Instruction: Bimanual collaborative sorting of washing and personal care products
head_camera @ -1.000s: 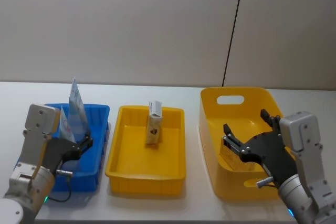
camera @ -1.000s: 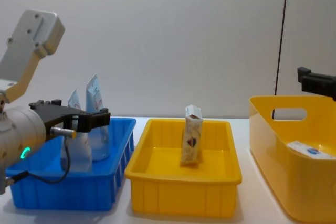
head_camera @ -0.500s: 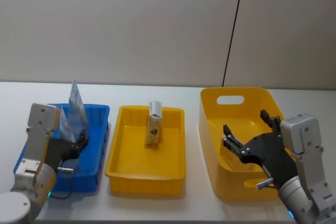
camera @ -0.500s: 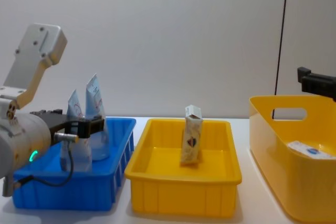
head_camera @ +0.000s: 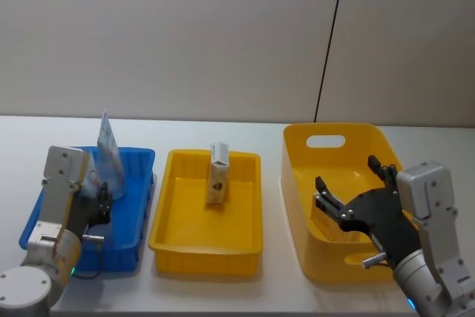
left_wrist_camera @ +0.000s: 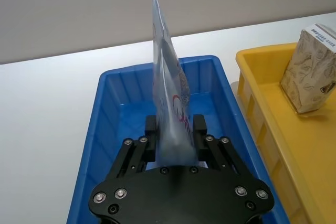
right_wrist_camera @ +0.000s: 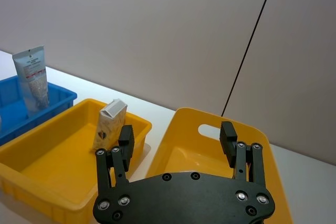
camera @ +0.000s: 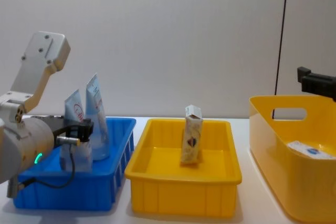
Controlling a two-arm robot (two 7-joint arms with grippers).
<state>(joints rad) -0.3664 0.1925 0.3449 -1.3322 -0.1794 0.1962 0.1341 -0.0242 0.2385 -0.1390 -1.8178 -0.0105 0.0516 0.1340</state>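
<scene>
In the blue bin (head_camera: 137, 155) stand two tubes: a short white tube with red print (camera: 74, 109) and a taller translucent bluish tube (camera: 95, 100). My left gripper (left_wrist_camera: 175, 137) is low in that bin, with a finger pressed against each side of the upright white tube (left_wrist_camera: 169, 98). A whitish carton (head_camera: 217, 176) stands in the middle yellow tray (head_camera: 167, 235). Another carton (camera: 310, 150) lies in the deep yellow bin (head_camera: 297, 176). My right gripper (head_camera: 347, 172) hangs open over that bin with nothing between its fingers.
The three containers stand side by side on a white table, with narrow gaps between them. A grey wall with a dark vertical seam runs behind. White table surface shows behind the bins.
My left gripper has moved to the left and sunk lower in the blue bin. Both tubes stay upright in place. The right arm has not moved.
</scene>
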